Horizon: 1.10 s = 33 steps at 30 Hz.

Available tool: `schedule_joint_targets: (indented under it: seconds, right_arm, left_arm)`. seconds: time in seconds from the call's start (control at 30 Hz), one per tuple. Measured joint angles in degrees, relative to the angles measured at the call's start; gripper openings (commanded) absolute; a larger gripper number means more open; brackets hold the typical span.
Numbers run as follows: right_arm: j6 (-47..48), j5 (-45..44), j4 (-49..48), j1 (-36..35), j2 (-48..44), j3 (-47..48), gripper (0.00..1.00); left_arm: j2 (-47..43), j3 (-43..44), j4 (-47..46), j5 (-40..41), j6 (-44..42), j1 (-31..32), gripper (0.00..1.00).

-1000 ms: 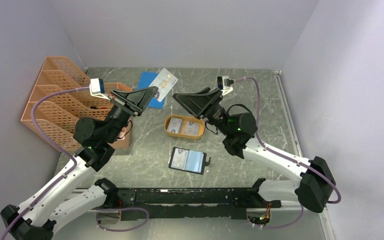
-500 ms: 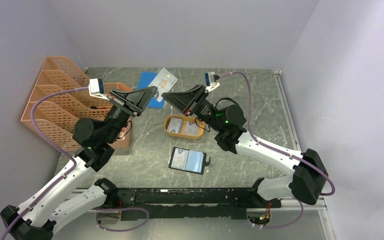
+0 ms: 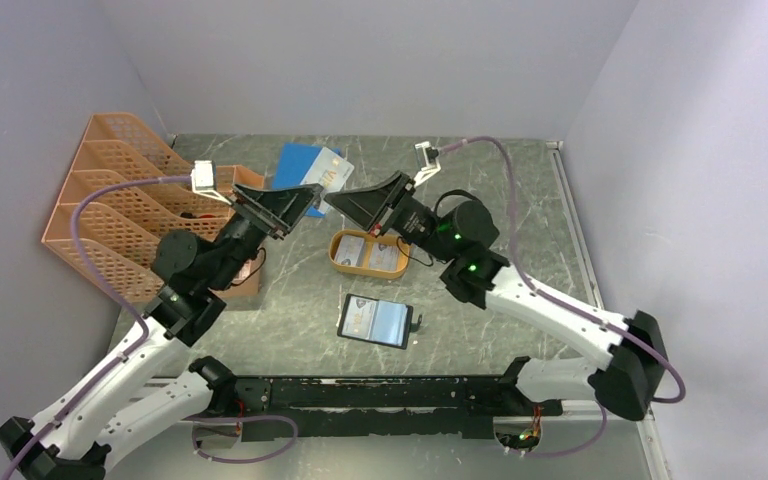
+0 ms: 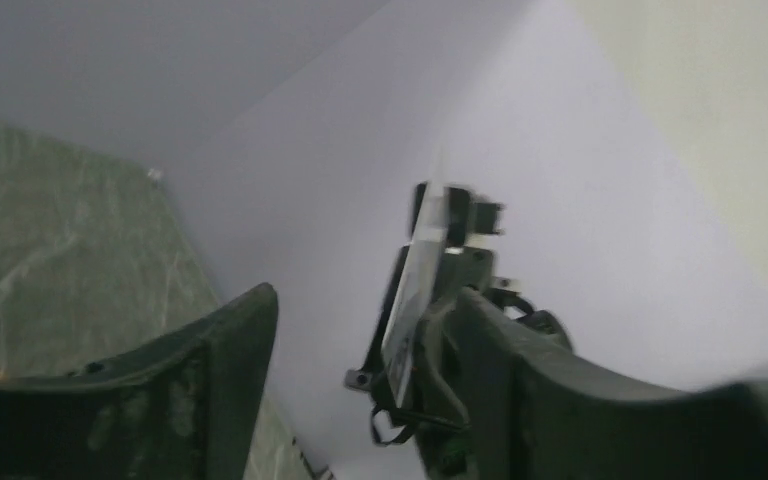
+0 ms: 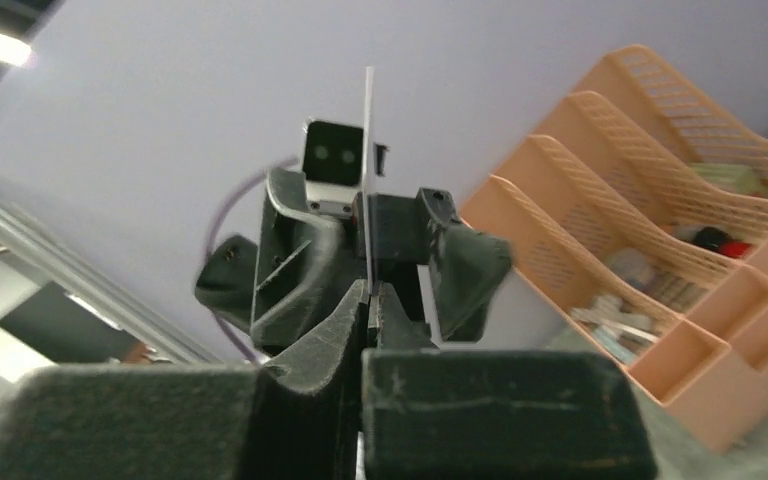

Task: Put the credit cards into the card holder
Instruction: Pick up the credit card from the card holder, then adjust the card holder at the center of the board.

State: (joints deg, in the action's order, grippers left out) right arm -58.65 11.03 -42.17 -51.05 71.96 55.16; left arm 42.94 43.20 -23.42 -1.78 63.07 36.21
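Left gripper (image 4: pixel 360 305), fingers (image 4: pixel 190 390) parted, framing the right gripper (image 4: pixel 418 335), which clamps a credit card (image 4: pixel 412 270) seen edge-on, upright and slightly tilted; marbled green table (image 4: pixel 50 240) at left, pale wall (image 4: pixel 610 150) behind

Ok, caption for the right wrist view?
Right fingers clamp an edge-on credit card, left fingers open around it, orange rack at right.

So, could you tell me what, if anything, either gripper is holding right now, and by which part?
The right gripper is shut on a thin silvery-white credit card, pinching one edge between its fingertips; the left gripper is open, holding nothing.
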Motion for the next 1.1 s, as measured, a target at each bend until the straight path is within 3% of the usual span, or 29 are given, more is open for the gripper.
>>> schedule_joint_targets:
  seconds: [0.13,0.3,0.37,0.4,0.5,0.6,0.77,1.1]
  right_arm:
    - [9.3,0.8,16.6,0.5,-6.3,2.5,0.0]
    - [18.3,1.2,38.6,3.5,-15.3,0.5,0.0]
    - [19.3,2.0,44.3,5.0,-16.8,-3.0,0.0]
    - [19.3,2.6,47.0,5.6,-17.2,-5.5,0.0]
    - [18.3,4.5,52.6,6.6,-16.3,-13.4,0.0]
    - [16.5,6.3,57.1,6.8,-15.2,-20.0,0.0]
    - [14.9,6.2,60.6,8.0,-16.6,-22.8,0.0]
    - [15.0,2.9,66.6,9.0,-24.7,-26.0,0.0]
  left_arm:
    - [0.1,6.1,17.5,0.5,-7.4,0.0,0.81]
    - [0.9,8.4,33.0,0.5,-18.6,0.0,0.77]
    - [2.4,5.8,34.1,-1.7,-21.2,0.0,0.81]
    - [3.7,3.3,33.9,-3.3,-22.1,0.2,0.9]
    - [8.9,-4.0,34.0,-5.4,-23.7,2.8,0.93]
    - [16.1,-6.5,35.0,-4.8,-25.0,9.6,0.91]
    - [25.4,-4.2,33.9,-2.4,-27.2,18.5,0.89]
    - [39.9,3.7,33.3,4.4,-30.9,24.1,0.76]
